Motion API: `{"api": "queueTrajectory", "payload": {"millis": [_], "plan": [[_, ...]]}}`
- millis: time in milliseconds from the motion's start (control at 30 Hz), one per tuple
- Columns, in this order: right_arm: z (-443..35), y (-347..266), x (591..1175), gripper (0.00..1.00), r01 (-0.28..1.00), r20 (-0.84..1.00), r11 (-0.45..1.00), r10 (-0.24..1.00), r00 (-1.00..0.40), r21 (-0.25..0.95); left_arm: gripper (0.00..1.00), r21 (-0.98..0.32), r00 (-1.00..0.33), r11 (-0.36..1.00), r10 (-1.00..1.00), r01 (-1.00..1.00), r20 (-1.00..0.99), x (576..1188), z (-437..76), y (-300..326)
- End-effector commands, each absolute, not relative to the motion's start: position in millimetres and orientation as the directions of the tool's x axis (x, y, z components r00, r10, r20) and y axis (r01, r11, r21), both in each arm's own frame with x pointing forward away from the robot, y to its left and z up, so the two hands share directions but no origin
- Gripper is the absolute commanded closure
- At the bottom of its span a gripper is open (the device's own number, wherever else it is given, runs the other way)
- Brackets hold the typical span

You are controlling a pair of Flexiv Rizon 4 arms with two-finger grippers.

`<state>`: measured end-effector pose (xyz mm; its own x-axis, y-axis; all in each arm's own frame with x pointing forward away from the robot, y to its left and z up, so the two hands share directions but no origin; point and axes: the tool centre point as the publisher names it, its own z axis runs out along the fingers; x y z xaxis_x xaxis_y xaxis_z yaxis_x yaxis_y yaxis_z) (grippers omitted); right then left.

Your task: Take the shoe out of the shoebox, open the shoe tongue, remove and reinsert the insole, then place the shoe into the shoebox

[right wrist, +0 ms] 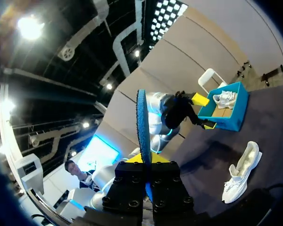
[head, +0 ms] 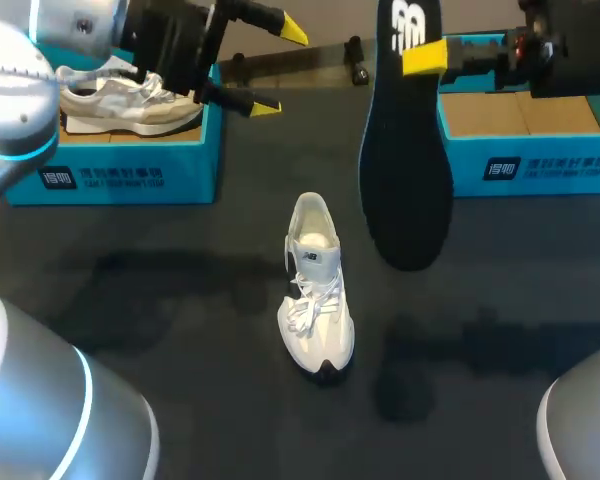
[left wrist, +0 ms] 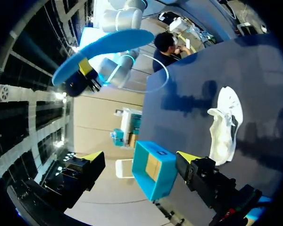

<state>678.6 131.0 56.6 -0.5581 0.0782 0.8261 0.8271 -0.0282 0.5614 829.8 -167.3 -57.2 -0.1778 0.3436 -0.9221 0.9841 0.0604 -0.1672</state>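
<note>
Shoe (head: pixel 316 300) is lying in the middle of the table (head: pixel 160 300), toe pointing to six o'clock. At one o'clock from it, the right gripper (head: pixel 425 57) is pinching the insole (head: pixel 405 150) near one end. At eleven o'clock, the left gripper (head: pixel 280 68) is gaping wide, holding nothing. Nothing is holding the shoe, so it may slide or tip when the floppy insole is being pushed in.

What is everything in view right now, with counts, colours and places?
table: 1, black, under everything.
left box: 1, teal, rear left of the table.
right box: 1, teal, rear right, brown floor showing, no shoe inside.
loose shoe: 1, white, middle of the table.
boxed shoe: 1, white and grey, inside the left box.
insole: 1, dark, blue underneath, in the air beside the right box.
left gripper: 1, yellow-tipped, open, by the left box.
right gripper: 1, yellow-tipped, shut on the insole.
</note>
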Motion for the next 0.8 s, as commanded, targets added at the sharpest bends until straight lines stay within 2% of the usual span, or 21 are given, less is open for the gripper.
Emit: {"api": "queueTrajectory", "payload": {"millis": [33,233,467,800], "plan": [[50,135,697,1.0,0.867,0.872,-0.098,0.03,-0.488,0.489,0.0,-0.153,-0.157,0.035,0.191,0.988,-0.969,832,-61,-164],[43,128,721,1.0,0.919,0.928,-0.161,-0.04,-0.37,0.359,0.0,-0.146,-0.145,0.0,0.128,0.989,-0.981,835,-56,-168],[28,121,740,1.0,0.969,0.969,-0.141,-0.117,-0.219,0.202,0.0,-0.151,-0.149,-0.029,0.058,0.988,-0.987,830,-43,-177],[22,116,748,1.0,0.975,0.974,-0.141,-0.122,-0.19,0.172,0.0,-0.128,-0.127,-0.02,0.061,0.992,-0.99,827,-41,-182]]}}
